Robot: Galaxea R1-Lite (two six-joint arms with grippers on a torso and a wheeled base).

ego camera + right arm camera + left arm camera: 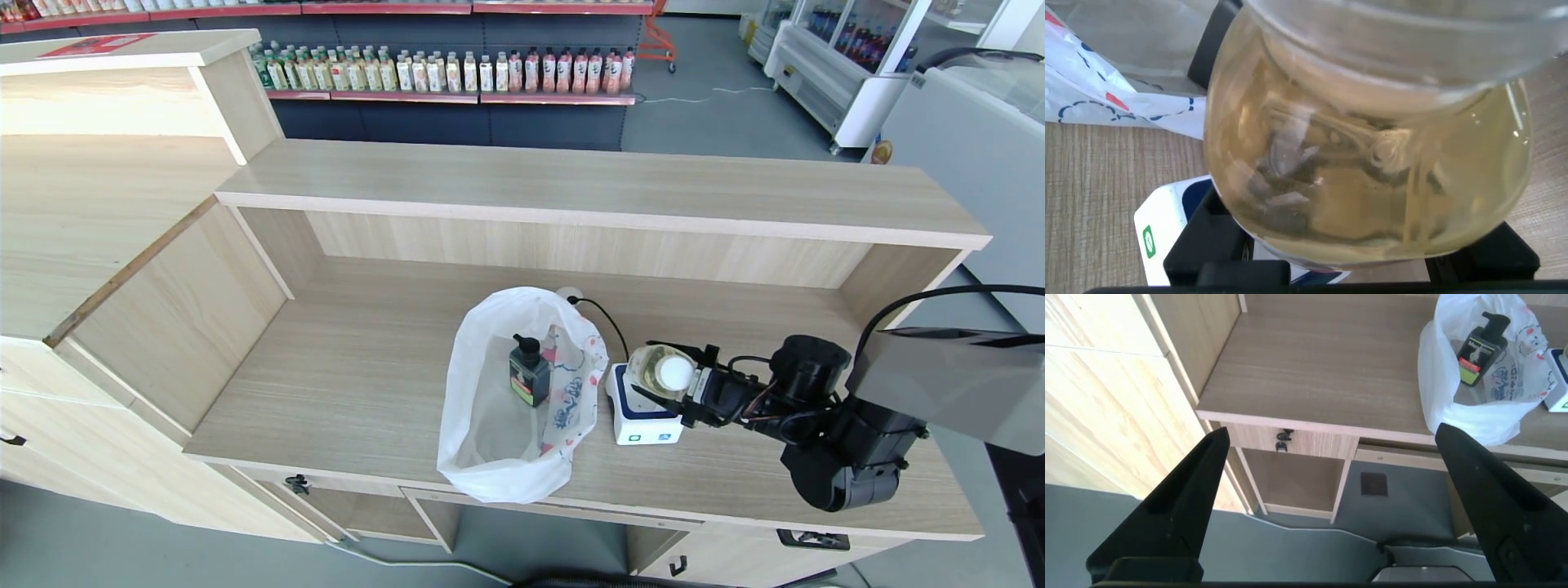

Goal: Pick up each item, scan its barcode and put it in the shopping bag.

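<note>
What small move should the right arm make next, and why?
Probably carry the bottle sideways over the shopping bag: the right gripper holds it above the scanner, and the bag stands open beside it, pump bottle already inside.

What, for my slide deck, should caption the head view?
Right gripper holds a clear bottle over the scanner, beside the shopping bag with a pump bottle inside.

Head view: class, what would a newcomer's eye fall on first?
The right claw grips a clear bottle of yellowish liquid over the white-and-blue scanner on the counter. To the scanner's left stands the open white shopping bag, a dark pump bottle upright inside it.
</note>
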